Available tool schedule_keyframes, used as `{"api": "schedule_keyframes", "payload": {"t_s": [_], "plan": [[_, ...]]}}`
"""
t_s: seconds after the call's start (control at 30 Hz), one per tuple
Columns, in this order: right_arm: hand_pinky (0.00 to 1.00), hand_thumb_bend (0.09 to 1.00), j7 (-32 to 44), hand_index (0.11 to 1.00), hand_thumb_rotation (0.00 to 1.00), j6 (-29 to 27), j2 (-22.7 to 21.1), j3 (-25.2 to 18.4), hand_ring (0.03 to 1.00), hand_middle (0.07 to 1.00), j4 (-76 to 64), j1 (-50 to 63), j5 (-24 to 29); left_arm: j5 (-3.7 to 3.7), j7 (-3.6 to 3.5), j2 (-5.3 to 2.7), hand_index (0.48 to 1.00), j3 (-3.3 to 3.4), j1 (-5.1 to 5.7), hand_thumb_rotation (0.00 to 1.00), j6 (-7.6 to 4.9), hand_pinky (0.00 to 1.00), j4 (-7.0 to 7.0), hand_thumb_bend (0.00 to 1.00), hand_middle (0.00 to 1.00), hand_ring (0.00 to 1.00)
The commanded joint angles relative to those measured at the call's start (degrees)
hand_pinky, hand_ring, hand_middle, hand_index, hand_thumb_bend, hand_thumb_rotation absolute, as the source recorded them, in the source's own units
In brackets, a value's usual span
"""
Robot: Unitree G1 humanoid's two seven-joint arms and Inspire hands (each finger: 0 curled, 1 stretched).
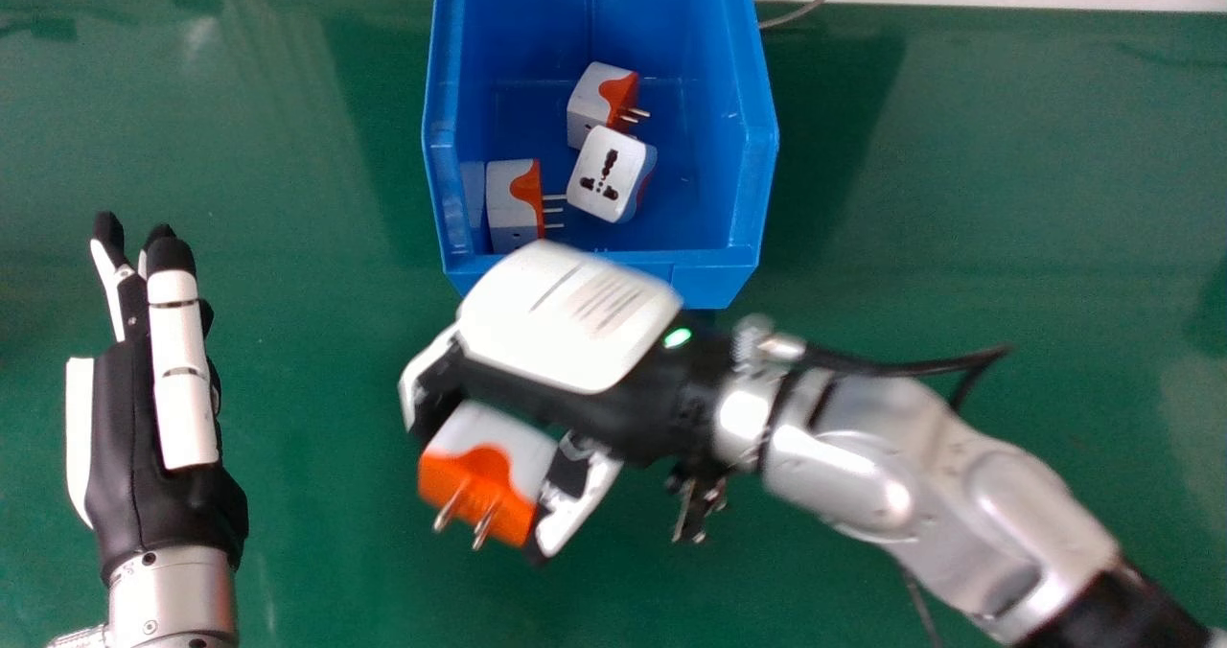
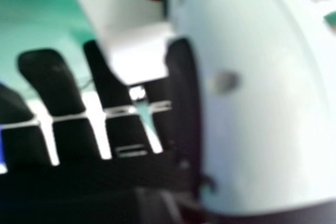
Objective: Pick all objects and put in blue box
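nearest you, an orange-and-white adapter is over the green worktop, grasped between the fingers and thumb of your right hand, its pins pointing back your way. off to the left, your left hand has its fingers straight and released. beyond your right hand stands the blue box, holding a left adapter beside its wall, a middle adapter showing its sockets, and a far adapter just behind that.
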Motion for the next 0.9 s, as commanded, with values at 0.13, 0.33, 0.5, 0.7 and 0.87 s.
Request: {"api": "schedule_keyframes", "payload": {"t_s": [0.13,0.33,0.5,0.7,0.87], "plan": [[0.13,0.487,-0.1,0.473,0.14,1.6,-0.6,-6.6,0.197,0.278,-7.5,0.9,3.4,-0.60,-0.32,0.64,0.983,0.95,-0.08,1.00,-0.03,1.00,-0.53,0.39,0.99,1.00],[0.12,0.492,-2.8,0.476,0.13,3.7,0.3,-10.7,0.188,0.280,-6.4,-4.3,1.4,-0.94,-0.89,0.97,0.977,1.49,-0.80,1.00,-1.02,1.00,0.82,0.38,0.99,1.00],[0.10,0.491,-6.6,0.472,0.14,5.5,2.1,-11.5,0.161,0.242,-1.0,-10.6,-0.6,-1.05,-1.04,1.03,0.984,1.71,-1.11,1.00,-0.82,1.00,1.19,0.39,0.99,1.00],[0.10,0.494,-9.4,0.480,0.13,9.4,5.0,-10.3,0.166,0.261,6.9,-18.4,-4.0,-0.97,-1.09,1.12,0.983,1.95,-1.19,1.00,-0.51,1.00,1.40,0.39,0.99,1.00],[0.08,0.494,-16.0,0.475,0.13,10.4,7.4,-8.7,0.151,0.237,19.4,-25.7,-7.4,-0.58,-1.36,1.46,0.994,1.97,-1.06,1.00,-0.56,1.00,1.40,0.38,1.00,1.00]]}}
